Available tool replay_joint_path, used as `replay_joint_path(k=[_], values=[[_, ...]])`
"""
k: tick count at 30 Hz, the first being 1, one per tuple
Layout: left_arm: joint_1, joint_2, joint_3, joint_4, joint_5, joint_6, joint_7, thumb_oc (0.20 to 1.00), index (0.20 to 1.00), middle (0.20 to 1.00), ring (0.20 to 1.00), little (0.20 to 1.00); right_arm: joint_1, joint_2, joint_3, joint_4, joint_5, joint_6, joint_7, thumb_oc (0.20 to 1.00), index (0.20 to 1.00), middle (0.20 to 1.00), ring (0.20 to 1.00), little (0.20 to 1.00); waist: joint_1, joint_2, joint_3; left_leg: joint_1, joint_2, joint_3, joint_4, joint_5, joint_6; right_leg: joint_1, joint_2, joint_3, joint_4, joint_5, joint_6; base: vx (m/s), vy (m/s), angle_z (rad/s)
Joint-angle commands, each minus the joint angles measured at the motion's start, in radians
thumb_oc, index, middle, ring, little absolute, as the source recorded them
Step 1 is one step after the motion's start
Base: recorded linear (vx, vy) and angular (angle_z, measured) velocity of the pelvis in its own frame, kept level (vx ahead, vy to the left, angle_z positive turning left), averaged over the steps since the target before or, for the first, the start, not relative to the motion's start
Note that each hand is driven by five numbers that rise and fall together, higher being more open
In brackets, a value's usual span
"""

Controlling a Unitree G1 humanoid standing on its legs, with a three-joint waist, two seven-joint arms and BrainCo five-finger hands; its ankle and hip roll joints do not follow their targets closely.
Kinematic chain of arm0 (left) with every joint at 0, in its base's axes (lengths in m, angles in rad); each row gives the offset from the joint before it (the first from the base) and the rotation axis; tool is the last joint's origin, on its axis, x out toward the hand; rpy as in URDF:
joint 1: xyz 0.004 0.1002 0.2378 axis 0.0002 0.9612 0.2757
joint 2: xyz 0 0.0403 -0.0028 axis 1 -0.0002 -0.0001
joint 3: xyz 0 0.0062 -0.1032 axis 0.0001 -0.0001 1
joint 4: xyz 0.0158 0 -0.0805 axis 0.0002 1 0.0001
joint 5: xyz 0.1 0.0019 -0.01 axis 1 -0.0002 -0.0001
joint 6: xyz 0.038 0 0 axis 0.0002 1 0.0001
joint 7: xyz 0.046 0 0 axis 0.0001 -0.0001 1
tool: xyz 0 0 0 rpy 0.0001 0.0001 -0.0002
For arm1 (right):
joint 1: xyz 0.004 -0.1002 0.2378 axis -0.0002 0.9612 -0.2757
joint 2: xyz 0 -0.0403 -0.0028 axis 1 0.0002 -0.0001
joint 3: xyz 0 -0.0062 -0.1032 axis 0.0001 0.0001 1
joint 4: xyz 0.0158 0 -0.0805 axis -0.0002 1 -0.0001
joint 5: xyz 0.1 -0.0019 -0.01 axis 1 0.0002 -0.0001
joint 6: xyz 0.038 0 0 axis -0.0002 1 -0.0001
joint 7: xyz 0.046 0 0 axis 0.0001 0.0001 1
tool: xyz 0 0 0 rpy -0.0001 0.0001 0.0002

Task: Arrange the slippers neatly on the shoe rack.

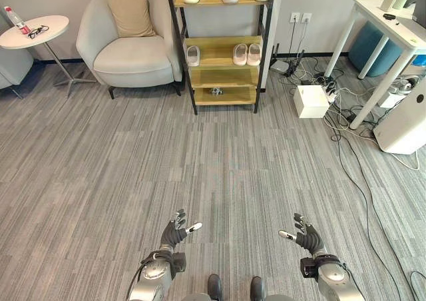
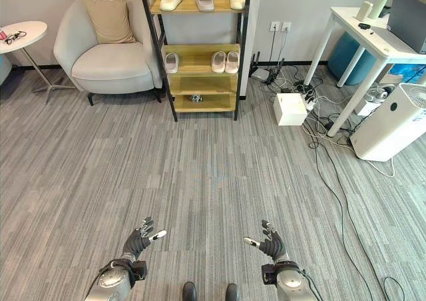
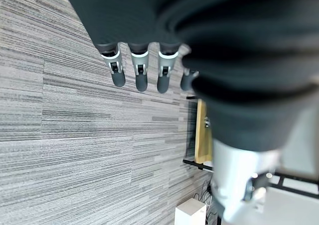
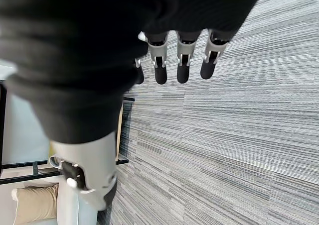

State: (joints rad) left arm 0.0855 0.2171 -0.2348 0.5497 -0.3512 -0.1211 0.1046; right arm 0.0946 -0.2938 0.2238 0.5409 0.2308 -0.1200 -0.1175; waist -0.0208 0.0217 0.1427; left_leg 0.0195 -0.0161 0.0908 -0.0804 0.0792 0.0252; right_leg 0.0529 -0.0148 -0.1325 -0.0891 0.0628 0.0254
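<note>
Slippers (image 1: 247, 54) on shoe rack (image 1: 223, 74) — hands empty.

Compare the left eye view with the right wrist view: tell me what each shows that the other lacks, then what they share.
Left eye view alone: the slippers on the shoe rack's shelves, the round side table, the white desk, the white box, and the left hand, open and empty. Right wrist view alone: the right hand's straight fingers seen close from behind. Both: the right hand, the grey carpet, the shoe rack, the armchair and its beige cushion.
</note>
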Motion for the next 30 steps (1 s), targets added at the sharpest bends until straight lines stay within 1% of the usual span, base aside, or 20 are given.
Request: replay_joint_path(k=[1,5,9,14,16,22,26,27,29,30], values=[[-0.037,0.031,-0.005,-0.026,-0.006,-0.039,-0.016,1.000,1.000,1.000,1.000,1.000,-0.010,-0.016,0.010,-0.045,-0.022,-0.020,0.009,1.000,1.000,1.000,1.000,1.000,-0.005,-0.021,-0.025,0.036,0.079,-0.021,-0.007,-0.082,-0.079,0.039,-0.077,-0.005,0.002,-0.115,0.083,0.00,0.000,0.00],[-0.037,0.016,-0.008,0.003,-0.023,-0.032,-0.018,1.000,1.000,1.000,1.000,1.000,-0.010,-0.012,0.010,-0.046,-0.022,-0.016,0.010,1.000,1.000,1.000,1.000,1.000,-0.006,-0.020,-0.024,0.040,0.077,-0.021,-0.007,-0.085,-0.077,0.043,-0.078,-0.007,0.002,-0.116,0.083,0.00,0.000,0.00],[-0.034,0.013,-0.007,-0.004,-0.037,-0.024,-0.011,1.000,1.000,1.000,1.000,1.000,-0.011,-0.010,0.011,-0.046,-0.031,-0.003,0.001,1.000,1.000,1.000,1.000,1.000,-0.008,-0.024,-0.021,0.044,0.073,-0.017,-0.007,-0.091,-0.074,0.044,-0.078,-0.002,0.002,-0.117,0.084,0.02,0.010,-0.01],[-0.032,0.027,0.008,-0.005,-0.020,-0.019,-0.008,1.000,1.000,1.000,1.000,1.000,-0.018,-0.013,0.016,-0.048,-0.029,0.001,0.006,1.000,1.000,1.000,1.000,1.000,-0.011,-0.029,-0.007,0.047,0.071,-0.010,-0.007,-0.096,-0.073,0.044,-0.080,0.003,0.002,-0.118,0.085,0.01,0.003,0.00],[-0.036,0.036,0.011,-0.005,-0.011,-0.025,-0.006,1.000,1.000,1.000,1.000,1.000,-0.020,-0.012,0.010,-0.065,-0.020,-0.003,0.004,1.000,1.000,1.000,1.000,1.000,-0.012,-0.029,0.003,0.047,0.072,0.003,-0.007,-0.086,-0.077,0.045,-0.083,0.000,0.002,-0.119,0.085,0.00,0.000,0.00],[-0.023,0.027,0.023,0.017,-0.003,-0.025,-0.001,1.000,1.000,1.000,1.000,1.000,-0.023,-0.010,0.016,-0.067,-0.029,-0.001,-0.005,1.000,1.000,1.000,1.000,1.000,-0.014,-0.027,-0.003,0.041,0.076,0.007,-0.007,-0.093,-0.079,0.039,-0.081,-0.005,0.002,-0.116,0.087,0.00,0.012,0.00],[-0.016,0.039,0.028,0.011,0.009,-0.025,0.001,1.000,1.000,1.000,1.000,1.000,-0.033,-0.013,0.017,-0.086,-0.019,-0.005,-0.003,1.000,1.000,1.000,1.000,1.000,-0.009,-0.033,0.005,0.060,0.072,0.001,-0.007,-0.103,-0.072,0.054,-0.084,0.004,0.002,-0.119,0.089,0.03,0.062,-0.01],[-0.020,0.043,0.030,0.006,0.007,-0.026,0.007,1.000,1.000,1.000,1.000,1.000,-0.052,-0.018,0.020,-0.087,-0.019,-0.004,-0.006,1.000,1.000,1.000,1.000,1.000,-0.004,-0.039,0.019,0.059,0.066,-0.003,-0.007,-0.103,-0.064,0.048,-0.088,0.015,0.002,-0.113,0.093,-0.01,0.119,-0.02],[-0.026,0.051,0.035,0.005,0.008,-0.027,0.008,1.000,1.000,1.000,1.000,1.000,-0.065,-0.023,0.018,-0.082,-0.022,0.001,-0.009,1.000,1.000,1.000,1.000,1.000,0.003,-0.048,0.029,0.043,0.054,0.001,0.005,-0.107,-0.055,0.042,-0.097,0.017,0.002,-0.105,0.099,-0.02,0.128,-0.09],[-0.029,0.056,0.036,0.004,0.013,-0.026,0.006,1.000,1.000,1.000,1.000,1.000,-0.069,-0.023,0.015,-0.084,-0.024,0.003,-0.009,1.000,1.000,1.000,1.000,1.000,0.003,-0.053,0.034,0.034,0.048,-0.001,0.012,-0.111,-0.049,0.030,-0.103,0.016,0.022,-0.105,0.103,-0.02,0.120,-0.17]])
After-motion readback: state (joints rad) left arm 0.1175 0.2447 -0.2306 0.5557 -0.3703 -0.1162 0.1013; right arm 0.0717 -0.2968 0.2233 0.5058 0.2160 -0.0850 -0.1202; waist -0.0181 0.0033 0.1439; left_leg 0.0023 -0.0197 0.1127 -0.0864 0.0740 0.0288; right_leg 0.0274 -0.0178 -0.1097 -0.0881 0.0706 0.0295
